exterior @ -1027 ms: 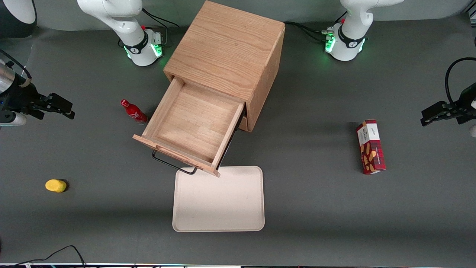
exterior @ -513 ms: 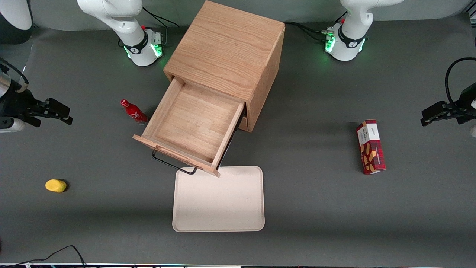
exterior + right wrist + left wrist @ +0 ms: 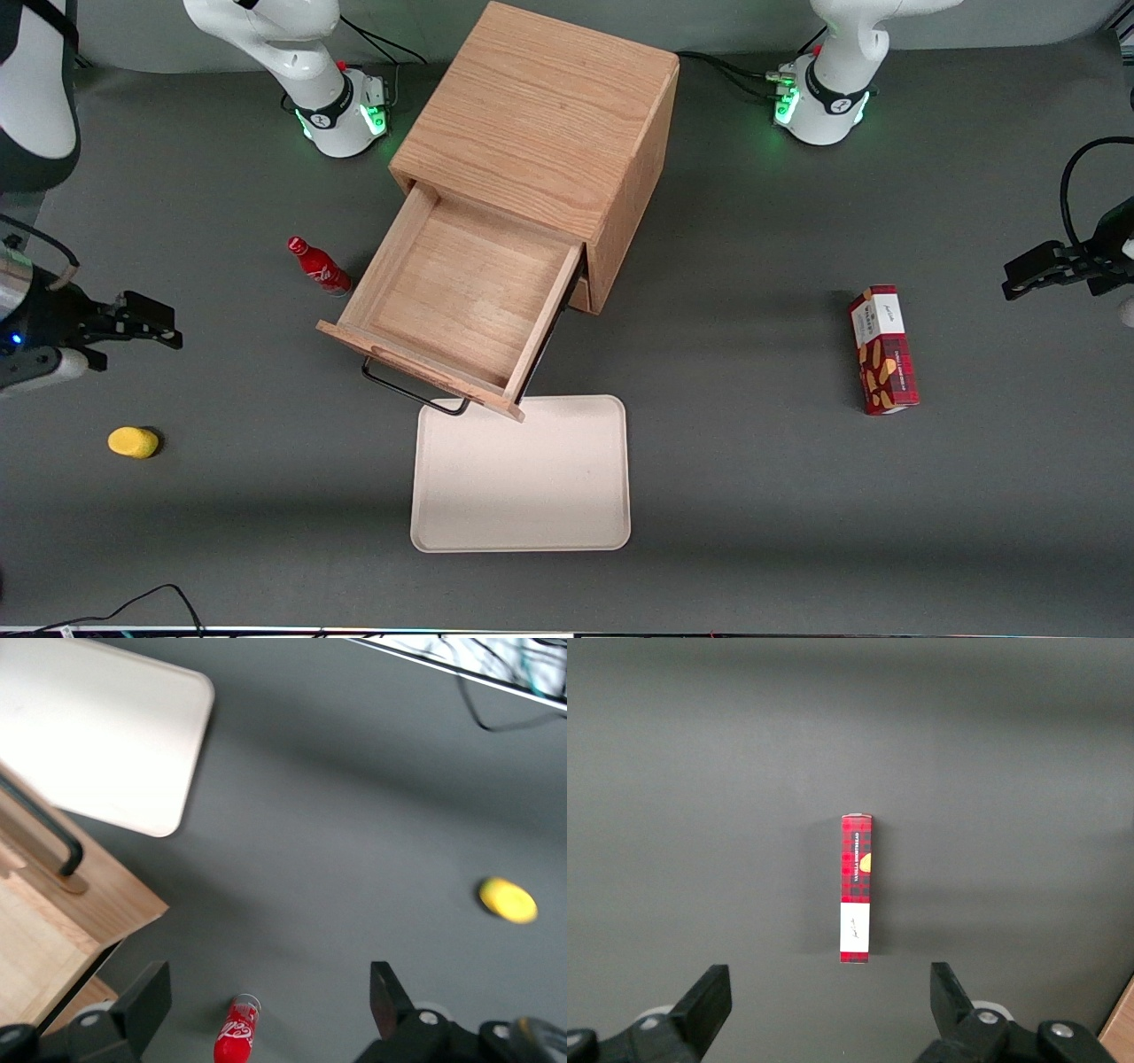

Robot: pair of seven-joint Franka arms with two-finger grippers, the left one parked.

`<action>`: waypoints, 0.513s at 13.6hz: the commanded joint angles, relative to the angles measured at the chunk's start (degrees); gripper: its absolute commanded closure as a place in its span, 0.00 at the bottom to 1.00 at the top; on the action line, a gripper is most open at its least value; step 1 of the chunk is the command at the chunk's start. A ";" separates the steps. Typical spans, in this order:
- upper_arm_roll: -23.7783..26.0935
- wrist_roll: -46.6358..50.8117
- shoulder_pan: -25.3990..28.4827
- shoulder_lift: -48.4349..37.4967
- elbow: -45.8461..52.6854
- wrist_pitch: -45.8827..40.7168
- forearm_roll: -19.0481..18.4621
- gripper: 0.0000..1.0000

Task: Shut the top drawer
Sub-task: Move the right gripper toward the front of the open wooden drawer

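The top drawer (image 3: 456, 297) of the light-oak cabinet (image 3: 540, 115) is pulled far out and is empty. Its thin black wire handle (image 3: 409, 392) faces the front camera and hangs over a tray's edge. The drawer front and handle also show in the right wrist view (image 3: 53, 850). My right gripper (image 3: 146, 321) is open and empty, above the table toward the working arm's end, well apart from the drawer. In the right wrist view the gripper (image 3: 266, 1005) has its fingers (image 3: 146, 997) spread wide with the red bottle showing between them.
A small red bottle (image 3: 319, 268) stands beside the drawer, between it and my gripper; it shows in the wrist view (image 3: 236, 1032). A yellow object (image 3: 133, 441) lies nearer the front camera than my gripper. A cream tray (image 3: 521, 474) lies in front of the drawer. A red box (image 3: 881, 347) lies toward the parked arm's end.
My right gripper has moved nearer the front camera, from level with the red bottle to level with the drawer front. The drawer has not moved.
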 commanded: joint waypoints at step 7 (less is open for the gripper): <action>8.83 -14.02 1.80 14.33 12.53 -3.14 4.14 0.00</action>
